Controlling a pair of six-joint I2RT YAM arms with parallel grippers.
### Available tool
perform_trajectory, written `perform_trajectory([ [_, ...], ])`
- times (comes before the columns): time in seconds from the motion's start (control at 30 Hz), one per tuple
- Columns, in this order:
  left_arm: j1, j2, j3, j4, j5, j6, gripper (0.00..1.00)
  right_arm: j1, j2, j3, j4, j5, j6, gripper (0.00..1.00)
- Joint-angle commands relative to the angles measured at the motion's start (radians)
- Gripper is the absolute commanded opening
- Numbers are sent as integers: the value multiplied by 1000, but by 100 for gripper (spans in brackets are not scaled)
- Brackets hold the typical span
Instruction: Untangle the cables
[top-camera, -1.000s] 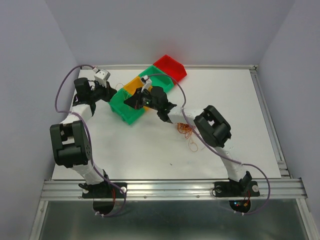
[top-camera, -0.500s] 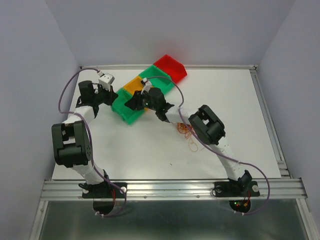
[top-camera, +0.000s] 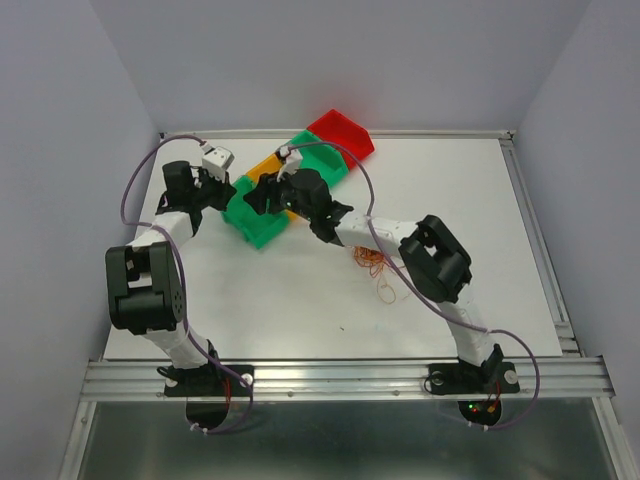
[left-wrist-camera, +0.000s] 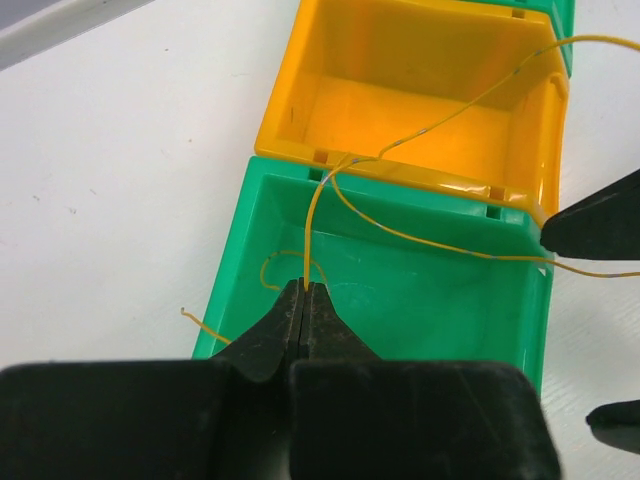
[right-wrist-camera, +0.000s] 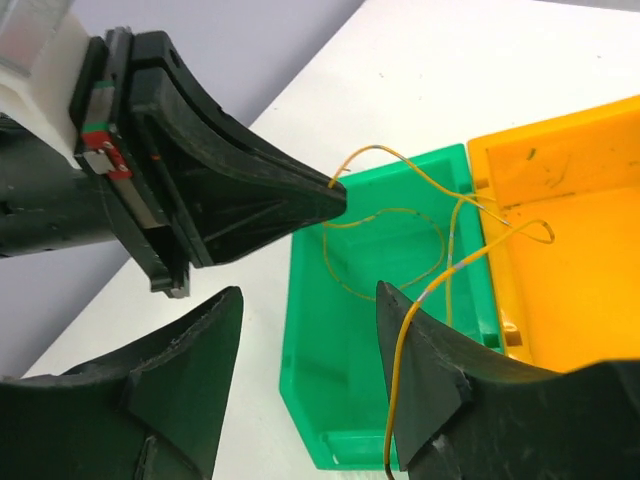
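Observation:
My left gripper (left-wrist-camera: 304, 287) is shut on a thin yellow cable (left-wrist-camera: 318, 200) and holds it over the near green bin (left-wrist-camera: 225, 270). From the tips the cable rises, loops over the green bin and trails across the orange bin (left-wrist-camera: 400, 100). My right gripper (right-wrist-camera: 310, 290) stands open just above the same green bin (right-wrist-camera: 340, 400), facing the left gripper (right-wrist-camera: 335, 190). A yellow cable (right-wrist-camera: 400, 340) drapes loosely over its right finger. A tangle of orange and red cables (top-camera: 372, 262) lies on the table beside the right arm.
Several bins sit in a diagonal row at the back: green (top-camera: 255, 222), orange (top-camera: 268, 168), green (top-camera: 318, 158), red (top-camera: 340, 135). Both wrists crowd together over the near green bin. White table surface (top-camera: 300, 300) lies in front of them.
My right gripper has gone from shut to open, letting the yellow cable slip loose over its finger. The left gripper has moved slightly down toward the green bin, still shut on the cable.

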Motion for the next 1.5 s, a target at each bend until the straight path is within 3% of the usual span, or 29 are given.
perform_trajectory([
  [0.0,-4,-39,-15,9,-25,27,0,5,-36,-61,8,91,-45,62],
  [0.1,-16,-26,0,-28,-48,47,0,4,-59,-97,20,114,-46,59],
  [0.2,-31,-1,16,-55,-66,63,0,5,-82,-136,39,137,-42,42],
  [0.33,-36,14,17,-77,-89,78,0,4,-115,-180,52,175,-37,37],
  [0.47,-44,22,23,-88,-108,86,0,5,-124,-200,59,198,-37,38],
  [0.5,-44,20,25,-88,-111,84,0,5,-125,-208,57,205,-37,49],
  [0.6,-41,7,17,-66,-126,74,0,5,-139,-231,56,226,-37,59],
  [0.87,-28,-4,11,-52,-118,61,0,5,-194,-309,51,301,-54,62],
  [0.93,-27,0,13,-51,-115,61,0,5,-205,-331,49,332,-60,67],
  [1.37,-25,-9,8,-46,-112,61,0,4,-271,-443,51,426,-88,72],
  [1.4,-24,-9,8,-48,-114,61,0,5,-274,-449,49,427,-88,71],
  [1.47,-24,-9,8,-46,-112,61,0,5,-283,-467,51,433,-88,55],
])
